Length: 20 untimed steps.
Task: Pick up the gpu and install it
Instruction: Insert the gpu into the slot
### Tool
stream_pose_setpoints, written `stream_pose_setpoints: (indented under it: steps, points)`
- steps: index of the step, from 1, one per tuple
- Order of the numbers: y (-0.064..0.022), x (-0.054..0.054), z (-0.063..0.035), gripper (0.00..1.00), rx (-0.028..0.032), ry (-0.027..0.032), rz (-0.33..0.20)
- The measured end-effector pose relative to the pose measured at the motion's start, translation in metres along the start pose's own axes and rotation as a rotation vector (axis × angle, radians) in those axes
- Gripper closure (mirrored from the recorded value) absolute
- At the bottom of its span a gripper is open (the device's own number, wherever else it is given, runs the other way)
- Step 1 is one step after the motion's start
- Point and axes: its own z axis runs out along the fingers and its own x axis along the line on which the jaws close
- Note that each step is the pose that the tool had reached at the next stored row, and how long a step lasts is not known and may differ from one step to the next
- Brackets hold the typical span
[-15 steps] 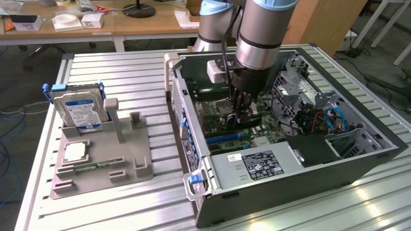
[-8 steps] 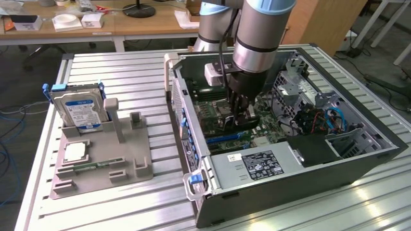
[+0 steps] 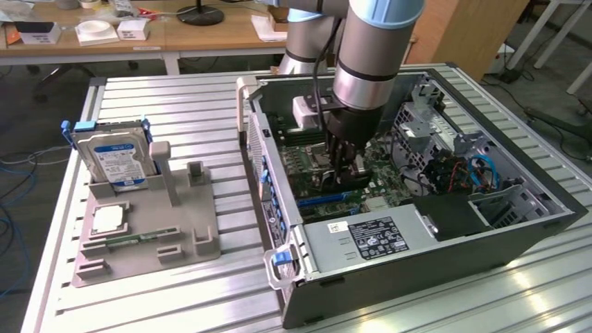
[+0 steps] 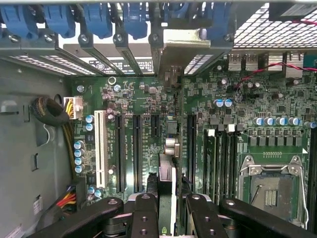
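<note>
My gripper [image 3: 344, 165] is down inside the open computer case [image 3: 518, 229], just above the green motherboard [image 3: 310, 170]. In the wrist view the gpu [image 4: 167, 171] stands edge-on between the two black fingers [image 4: 147, 201], which are shut on it. The card is a thin light grey strip running away from me over the expansion slots [image 4: 136, 148]. Its silver bracket [image 4: 190, 43] is at the case's rear wall, among the blue slot latches [image 4: 133, 17]. Whether the card's edge sits in a slot is hidden by the card itself.
On the exterior view's left, a grey fixture [image 3: 199, 239] holds the silver hard drive [image 3: 113, 158], a processor chip [image 3: 108, 219] and a small green memory stick [image 3: 138, 238]. In the case are the power supply [image 3: 370, 239], drive cages [image 3: 434, 132] and the empty processor socket [image 4: 270, 186].
</note>
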Motion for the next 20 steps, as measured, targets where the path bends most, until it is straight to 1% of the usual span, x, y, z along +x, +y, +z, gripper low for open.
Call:
stream_pose_setpoints:
  steps: [9,13,20]
  points:
    - [0.0005,0.0009,0.004,0.73,0.0,-0.0001,0.0]
    - [0.0033,0.001,0.0054,0.73,0.0,-0.0001,0.0]
    - [0.0043,0.0011,0.0057,0.73,-0.0001,0.0001,0.0]
